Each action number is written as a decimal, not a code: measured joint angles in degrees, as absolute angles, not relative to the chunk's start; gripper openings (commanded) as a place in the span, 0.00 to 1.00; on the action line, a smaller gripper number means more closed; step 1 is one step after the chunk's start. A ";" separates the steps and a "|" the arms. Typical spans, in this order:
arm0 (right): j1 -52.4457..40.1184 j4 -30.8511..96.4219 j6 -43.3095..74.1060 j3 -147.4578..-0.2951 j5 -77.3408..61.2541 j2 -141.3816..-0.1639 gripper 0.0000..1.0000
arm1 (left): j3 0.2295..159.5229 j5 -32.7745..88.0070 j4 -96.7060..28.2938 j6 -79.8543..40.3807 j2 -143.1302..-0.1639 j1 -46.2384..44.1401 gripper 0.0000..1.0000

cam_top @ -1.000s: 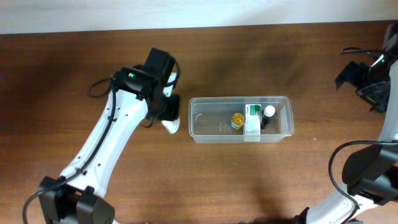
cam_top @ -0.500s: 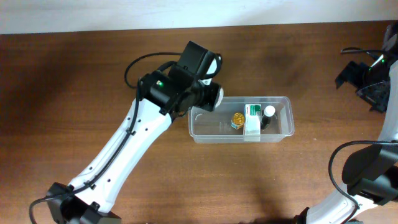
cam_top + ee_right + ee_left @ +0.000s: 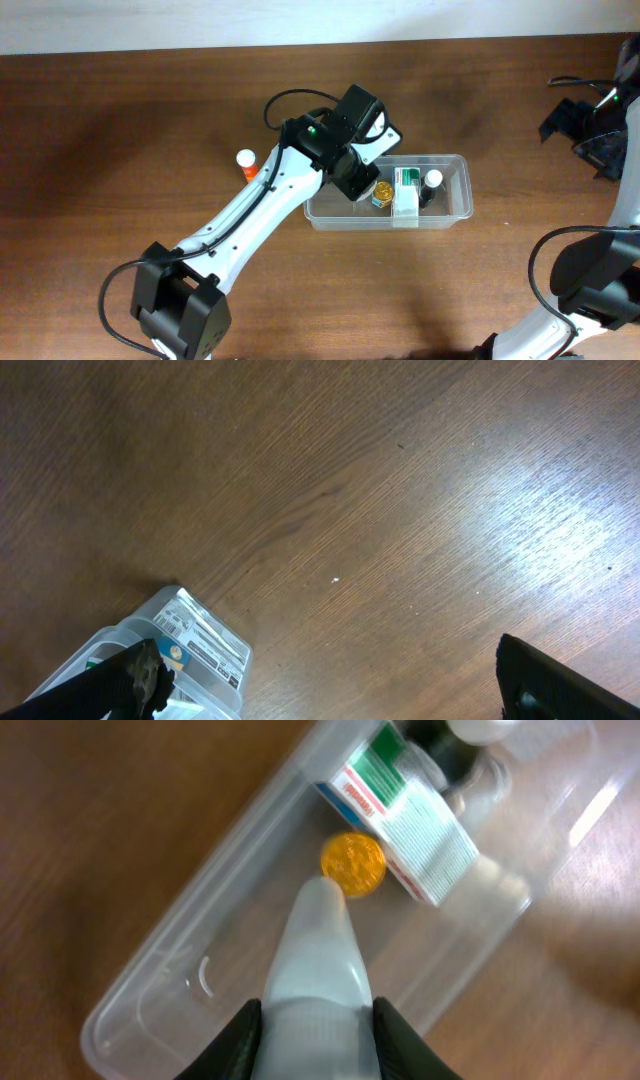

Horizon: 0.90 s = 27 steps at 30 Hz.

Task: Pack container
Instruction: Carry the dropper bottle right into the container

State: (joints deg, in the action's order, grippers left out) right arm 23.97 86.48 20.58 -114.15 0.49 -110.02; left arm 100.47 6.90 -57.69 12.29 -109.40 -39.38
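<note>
A bottle (image 3: 316, 960) is clamped by the left gripper (image 3: 315, 1025) over the container (image 3: 150, 975); the right gripper (image 3: 335, 678) is held wide open above the table (image 3: 400, 510).

Dark brown wood-grain tabletop (image 3: 120, 120) across the whole overhead view, edged at 12 o'clock by a pale off-white strip (image 3: 200, 20), wall or floor unclear. Dimmer, shadowed wood towards 9 o'clock. In the right wrist view, broad soft glare (image 3: 530, 510) at 3 o'clock, darker grain towards 10 o'clock
</note>
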 measured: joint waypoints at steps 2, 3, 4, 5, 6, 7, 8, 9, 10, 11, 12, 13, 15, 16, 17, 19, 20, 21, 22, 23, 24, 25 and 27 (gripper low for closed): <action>23.97 86.48 20.58 -114.15 0.49 -110.02 0.98 | 100.49 7.75 -60.51 15.81 -109.78 -39.38 0.27; 23.97 86.48 20.58 -114.15 0.49 -110.00 0.98 | 100.49 7.97 -61.34 17.02 -110.17 -39.38 0.27; 23.97 86.48 20.58 -114.15 0.49 -110.00 0.98 | 100.51 8.21 -62.35 18.61 -110.87 -39.38 0.27; 23.97 86.48 20.58 -114.15 0.49 -110.00 0.98 | 100.51 8.29 -62.92 19.59 -111.42 -39.38 0.26; 23.97 86.50 20.60 -114.15 0.49 -110.00 0.98 | 100.51 8.67 -63.64 21.12 -112.38 -39.38 0.26; 23.97 86.48 20.56 -114.15 0.49 -110.02 0.98 | 100.51 9.06 -63.92 22.24 -113.19 -39.38 0.26; 23.97 86.48 20.56 -114.15 0.49 -110.00 0.98 | 100.51 9.67 -64.05 23.29 -113.93 -39.38 0.26; 23.97 86.48 20.58 -114.15 0.49 -110.00 0.98 | 100.51 10.70 -64.05 24.95 -114.83 -39.38 0.26; 23.97 86.48 20.56 -114.15 0.49 -110.02 0.98 | 100.51 11.22 -63.99 25.89 -115.31 -39.38 0.27; 23.97 86.48 20.58 -114.15 0.49 -110.00 0.98 | 100.51 11.79 -63.92 26.68 -115.72 -39.38 0.27; 23.97 86.48 20.58 -114.15 0.49 -110.00 0.99 | 100.51 12.25 -63.90 27.42 -116.05 -39.38 0.26; 23.97 86.48 20.56 -114.15 0.49 -110.00 0.98 | 100.51 12.47 -63.90 27.90 -116.29 -39.38 0.26; 23.97 86.48 20.58 -114.15 0.49 -110.00 0.98 | 100.51 13.08 -63.88 29.21 -116.95 -39.38 0.27; 23.97 86.48 20.60 -114.15 0.49 -110.02 0.98 | 100.51 13.19 -63.88 29.58 -117.08 -39.38 0.27; 23.97 86.48 20.62 -114.15 0.49 -110.00 0.98 | 100.51 13.37 -63.88 30.06 -117.16 -39.38 0.27; 23.97 86.48 20.56 -114.15 0.49 -110.00 0.98 | 100.51 13.74 -63.83 31.09 -117.23 -39.38 0.28; 23.97 86.48 20.58 -114.15 0.49 -110.02 0.98 | 100.51 13.87 -63.81 31.57 -117.23 -39.38 0.33; 23.97 86.48 20.56 -114.15 0.49 -110.00 0.98 | 100.51 14.20 -63.68 32.18 -117.23 -39.38 0.34; 23.97 86.48 20.56 -114.15 0.49 -110.02 0.98 | 100.51 14.55 -63.44 32.64 -117.23 -39.38 0.34; 23.97 86.48 20.56 -114.15 0.49 -110.02 0.98 | 100.51 14.81 -63.18 32.99 -117.23 -39.38 0.34; 23.97 86.48 20.58 -114.15 0.49 -110.00 0.99 | 100.51 15.00 -62.94 33.26 -117.23 -39.38 0.34; 23.97 86.48 20.56 -114.15 0.49 -110.00 0.98 | 100.51 15.31 -62.33 33.47 -117.23 -39.38 0.35; 23.97 86.48 20.58 -114.15 0.49 -110.00 0.98 | 100.51 15.88 -61.89 33.82 -117.23 -39.38 0.39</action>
